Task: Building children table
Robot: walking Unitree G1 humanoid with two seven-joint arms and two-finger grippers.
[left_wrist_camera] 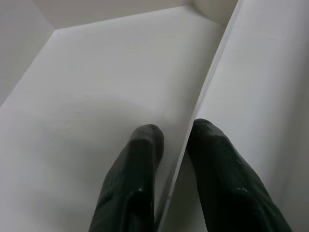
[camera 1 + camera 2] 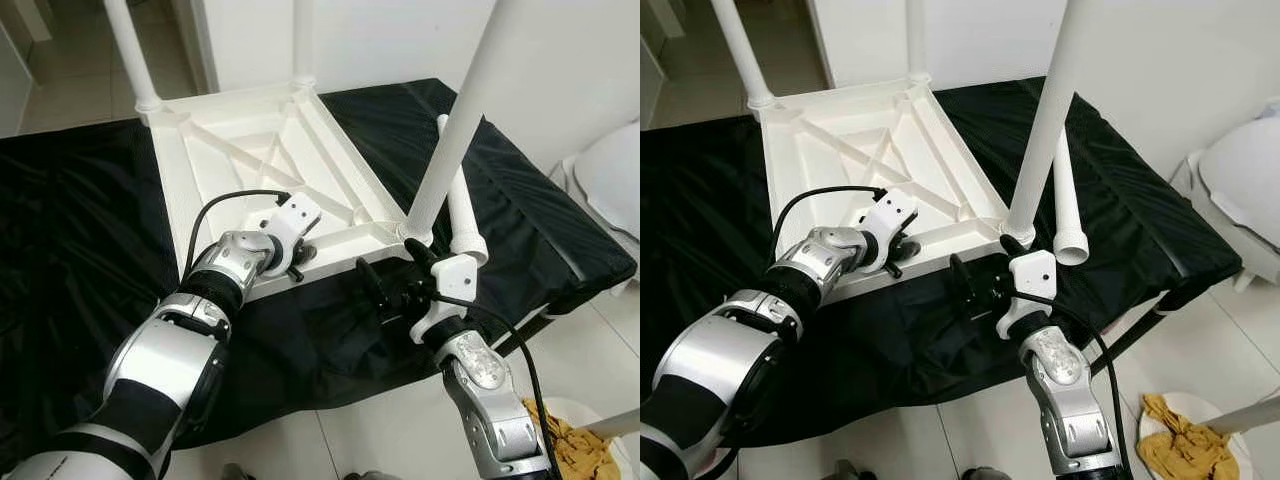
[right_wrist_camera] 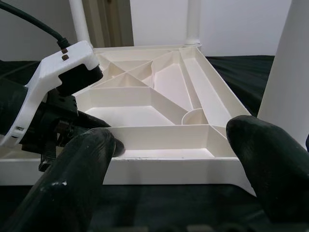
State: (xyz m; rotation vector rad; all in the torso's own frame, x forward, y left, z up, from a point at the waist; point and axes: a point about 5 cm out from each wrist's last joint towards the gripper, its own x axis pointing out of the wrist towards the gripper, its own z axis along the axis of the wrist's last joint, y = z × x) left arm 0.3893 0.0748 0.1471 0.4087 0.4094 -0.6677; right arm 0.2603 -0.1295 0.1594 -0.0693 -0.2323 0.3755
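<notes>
Left hand [image 2: 300, 262] clamped narrow on a rib at the near edge of the inverted tabletop [image 2: 250, 140], steadying it on the black-draped worktop [image 2: 70, 200]. Right hand [image 2: 395, 275] wide open, holding nothing, just before the near corner. Loose leg [image 2: 462, 215] lying just right of that corner, long axis running away from the robot; nearer the right hand.

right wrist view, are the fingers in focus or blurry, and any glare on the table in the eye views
Right wrist view: the near black fingers are soft and out of focus, the upturned white table top sharper. Left eye view: the table top is bright, its ribs readable, no hard glare.
</notes>
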